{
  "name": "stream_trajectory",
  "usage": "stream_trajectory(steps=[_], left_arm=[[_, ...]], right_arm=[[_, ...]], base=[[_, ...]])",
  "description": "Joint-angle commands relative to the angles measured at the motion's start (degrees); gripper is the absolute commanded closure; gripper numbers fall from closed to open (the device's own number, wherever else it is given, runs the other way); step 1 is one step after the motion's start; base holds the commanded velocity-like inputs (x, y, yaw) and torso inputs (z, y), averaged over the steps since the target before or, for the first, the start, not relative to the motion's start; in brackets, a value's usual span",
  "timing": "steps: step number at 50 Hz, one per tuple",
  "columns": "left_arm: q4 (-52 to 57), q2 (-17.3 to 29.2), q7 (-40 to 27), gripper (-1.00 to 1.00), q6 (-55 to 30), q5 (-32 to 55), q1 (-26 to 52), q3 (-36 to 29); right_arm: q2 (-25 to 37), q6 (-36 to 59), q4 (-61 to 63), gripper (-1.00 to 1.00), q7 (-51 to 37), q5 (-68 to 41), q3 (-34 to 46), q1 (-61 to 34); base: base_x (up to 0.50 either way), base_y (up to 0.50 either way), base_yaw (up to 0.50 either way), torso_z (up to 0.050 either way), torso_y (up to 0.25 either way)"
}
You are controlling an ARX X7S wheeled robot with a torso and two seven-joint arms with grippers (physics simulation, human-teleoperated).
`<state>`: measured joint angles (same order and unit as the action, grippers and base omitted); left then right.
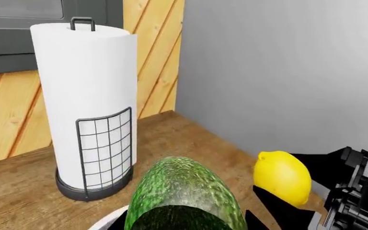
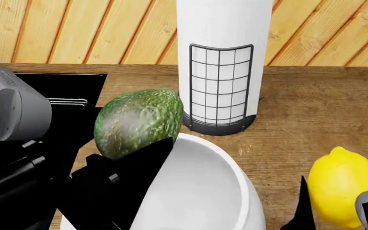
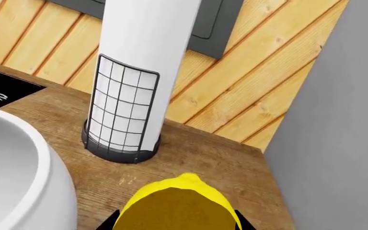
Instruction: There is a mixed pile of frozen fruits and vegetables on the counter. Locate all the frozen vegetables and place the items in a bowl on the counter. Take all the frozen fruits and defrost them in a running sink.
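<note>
Head view showed the left gripper [image 2: 130, 165] clamped on an avocado [image 2: 139, 122], a dark green, rough-skinned piece held just above the near-left rim of the bowl [image 2: 235, 191], while the right gripper [image 2: 337, 215] was closed around the lemon [image 2: 344, 184] above the counter [image 2: 312, 110] to the bowl's right. By the look of it, the step in hand was dropping the avocado into the bowl; doing it well would likely mean carrying it inward until it hung over the middle of the opening, lowering it, and only then parting the fingers, since a release at the rim could send it rolling onto the wood. The bowl's white interior, so far as it could be seen, held nothing. Behind it stood the paper towel roll [image 2: 222, 62] in its wire holder, and a corner of the black sink [image 2: 63, 86] lay at far left, its basin hidden. The lemon, a fruit, was across the bowl from that sink. Neither cherry nor grapes were in view.
</note>
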<state>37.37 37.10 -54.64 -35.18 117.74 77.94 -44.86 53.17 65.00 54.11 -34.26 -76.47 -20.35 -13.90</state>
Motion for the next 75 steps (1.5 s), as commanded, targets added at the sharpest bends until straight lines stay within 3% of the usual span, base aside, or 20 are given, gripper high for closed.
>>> stream_trajectory(steps=[1, 13, 25, 26, 34, 42, 49, 54, 59, 67, 75], left_arm=[[-2.70, -1.56, 1.68, 1.00, -0.43, -1.55, -1.99, -1.72], [-5.69, -5.17, 1.85, 1.00, -2.68, -3.72, -1.89, -5.51], [-6.49, -5.00, 1.55, 1.00, -2.52, -3.24, -2.02, -5.80], [-6.57, -4.95, 1.53, -1.00, -2.45, -2.99, -1.99, -5.74], [-4.88, -5.11, -0.47, -1.00, -1.65, -0.83, -0.67, -5.10], [0.66, -1.47, -5.31, -1.00, 0.28, 2.68, 2.79, -1.51], [10.21, 6.98, -10.97, -1.00, 2.92, 1.06, -1.18, 1.86], [10.82, 12.44, -9.62, -1.00, 2.69, 0.41, -2.40, 4.08], [11.58, 16.97, -7.62, -1.00, 3.68, -0.60, -4.21, 6.76], [12.23, 21.44, -6.37, -1.00, 4.18, -3.31, -7.79, 8.15], [13.01, 24.82, -4.75, -1.00, 5.44, -2.93, -9.30, 10.07]], right_arm=[[-0.50, -0.06, 0.56, 1.00, 1.77, 2.29, -0.25, 1.35], [0.03, -0.45, 0.54, 1.00, 1.61, 2.23, -0.35, 1.64], [0.00, -1.30, 0.51, 1.00, 2.24, 3.10, -1.06, 3.17], [0.03, -1.30, 0.52, 1.00, 2.20, 3.13, -0.96, 3.16], [0.08, -1.50, 0.22, 1.00, 1.67, 2.71, -0.35, 2.47], [3.11, -0.69, -0.69, 1.00, -1.96, -3.27, -0.13, -1.88], [13.06, -2.12, -3.95, 1.00, -10.82, -19.29, 4.50, -15.85], [17.35, -2.48, -7.87, 1.00, -14.21, -27.82, 17.06, -35.03], [14.35, 0.06, -11.08, 1.00, -17.80, -34.07, 27.37, -49.85], [7.04, 1.78, -15.75, 1.00, -21.97, -42.78, 37.84, -63.34], [1.15, -0.04, -17.30, 1.00, -25.80, -49.02, 44.54, -68.26]], base=[[0.00, 0.00, 0.00, 0.000, 0.000], [0.00, 0.00, 0.00, 0.000, 0.001], [0.00, 0.00, 0.00, 0.000, 0.000], [0.00, 0.00, 0.00, 0.000, 0.000], [0.00, 0.00, 0.00, 0.000, 0.000], [0.00, 0.00, 0.00, 0.000, 0.000], [0.00, 0.00, 0.00, 0.000, 0.000], [0.00, 0.00, 0.00, 0.000, 0.000], [0.00, 0.00, 0.00, 0.000, 0.000], [0.00, 0.00, 0.00, 0.000, 0.000], [0.00, 0.00, 0.00, 0.000, 0.000]])
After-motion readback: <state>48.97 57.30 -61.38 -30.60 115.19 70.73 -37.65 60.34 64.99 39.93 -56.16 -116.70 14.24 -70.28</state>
